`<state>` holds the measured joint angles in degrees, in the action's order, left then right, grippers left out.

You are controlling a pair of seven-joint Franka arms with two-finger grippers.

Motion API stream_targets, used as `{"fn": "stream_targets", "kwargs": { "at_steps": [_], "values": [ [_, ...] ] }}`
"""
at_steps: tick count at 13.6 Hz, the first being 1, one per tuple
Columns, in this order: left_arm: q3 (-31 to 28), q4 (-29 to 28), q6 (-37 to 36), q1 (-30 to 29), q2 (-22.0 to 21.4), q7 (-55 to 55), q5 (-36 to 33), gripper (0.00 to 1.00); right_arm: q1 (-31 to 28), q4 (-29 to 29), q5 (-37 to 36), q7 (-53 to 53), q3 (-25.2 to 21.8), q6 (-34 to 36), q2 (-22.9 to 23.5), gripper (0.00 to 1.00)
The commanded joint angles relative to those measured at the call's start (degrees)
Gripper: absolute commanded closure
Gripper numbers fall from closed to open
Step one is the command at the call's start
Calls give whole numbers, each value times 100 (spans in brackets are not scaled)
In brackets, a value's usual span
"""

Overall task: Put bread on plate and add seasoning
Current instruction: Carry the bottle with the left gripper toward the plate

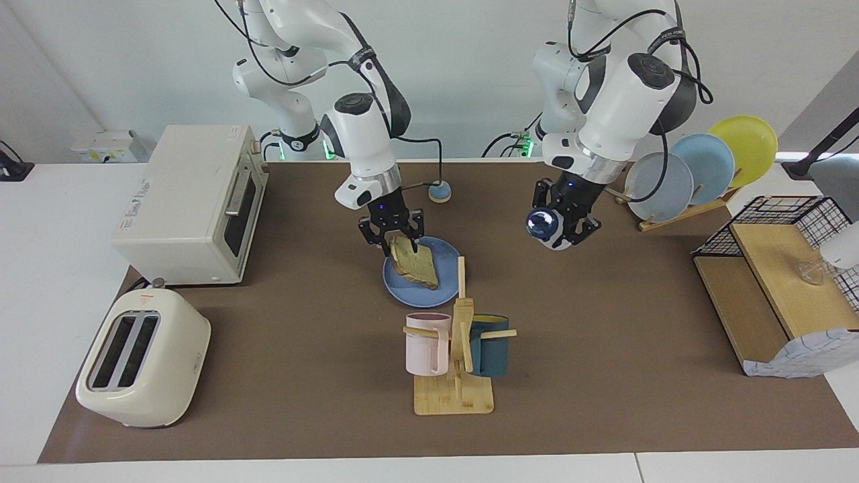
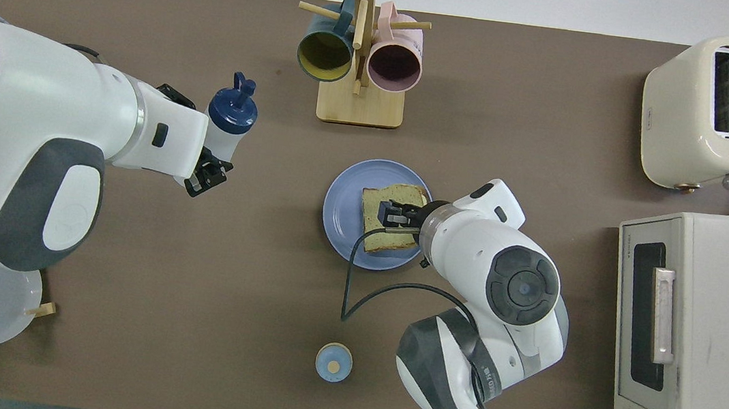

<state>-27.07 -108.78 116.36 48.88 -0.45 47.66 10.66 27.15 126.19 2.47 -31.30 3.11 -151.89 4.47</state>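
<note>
A: Where's the bread (image 1: 414, 264)?

B: Over the periwinkle plate (image 1: 396, 280), tilted: its lower edge rests on the plate, and its upper corner is up at the right gripper (image 1: 392, 243). The plate sits near the middle of the table (image 1: 604, 376), nearer to the robots than the mug rack (image 1: 456, 362).

A: Is the right gripper pinching the slice?

B: Its fingers look parted around that raised corner. I cannot tell whether they press on it or merely stand beside it.

A: And the seasoning (image 2: 228, 122)?

B: In the air, clamped in the left gripper (image 1: 561, 227), whose fingers are pressed against the bottle's pale body. The bottle is tipped over, with its navy cap pointing away from the robots. It hangs over bare table, toward the left arm's end from the plate and apart from it.

A: What else is around?

B: A pink mug and a dark teal mug hang on the rack. A small blue-domed bell (image 1: 439, 192) stands closer to the robots than the plate. A toaster (image 1: 142, 359) and a toaster oven (image 1: 191, 204) sit at the right arm's end, and a dish rack (image 1: 678, 209) with three plates at the left arm's end.
</note>
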Motion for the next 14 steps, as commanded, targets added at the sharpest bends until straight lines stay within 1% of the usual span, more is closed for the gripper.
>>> {"fn": "stream_targets", "kwargs": {
  "at_steps": [1, 3, 6, 8, 10, 12, 14],
  "values": [
    [-53, -416, -358, 130, -455, 698, -265, 100, -227, -374, 78, -25, 40, 395, -60, 0],
    [8, -687, -394, 165, -613, 1007, -292, 100, -245, -717, 78, -43, 40, 852, -69, 0],
    [297, -829, -455, 201, -728, 1105, -459, 100, -263, -745, 78, -61, 40, 907, -77, 0],
    [526, -873, -578, 201, -772, 1140, -486, 100, -228, -780, 78, -61, 40, 872, -191, 0],
    [579, -969, -588, 209, -859, 1236, -495, 100, -236, -946, 78, 10, 40, 924, -270, 0],
    [685, -1023, -596, 209, -886, 1315, -495, 100, -193, -895, 78, 18, 40, 1090, -559, 0],
    [703, -1067, -596, 209, -912, 1482, -582, 100, -61, -903, 78, 18, 58, 1660, -840, 0]
  ]
}}
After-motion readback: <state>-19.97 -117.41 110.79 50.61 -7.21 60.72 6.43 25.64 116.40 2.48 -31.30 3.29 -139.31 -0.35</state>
